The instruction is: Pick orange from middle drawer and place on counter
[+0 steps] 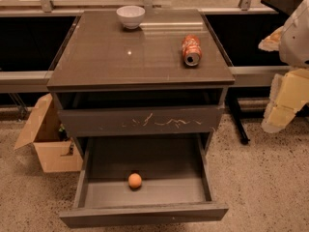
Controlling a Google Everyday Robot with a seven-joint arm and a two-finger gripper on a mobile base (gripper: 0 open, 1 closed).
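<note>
Logging gripper (282,103) at far right edge of view, pale yellowish, partly cut off by frame; open. Hanging above speckled floor (260,178), off to the right of counter (111,57), well above scratched drawer front (140,121), touching neither. Nearest on counter: orange-red soda can (191,50), lying on its side near right edge, silver end toward camera. Farther back, near rear edge of counter: white bowl (130,16), upright, well apart from soda can. Below counter: scratched drawer front, then middle drawer (145,215) under it, pulled far out toward camera, plain front panel. Inside middle drawer: orange (135,180), small and round, resting on drawer bottom, about centred left to right, closer to front panel than to back, touching neither side wall. Orange well apart from gripper, not on counter. Left of drawers on floor: open cardboard box (46,141), one flap raised.
</note>
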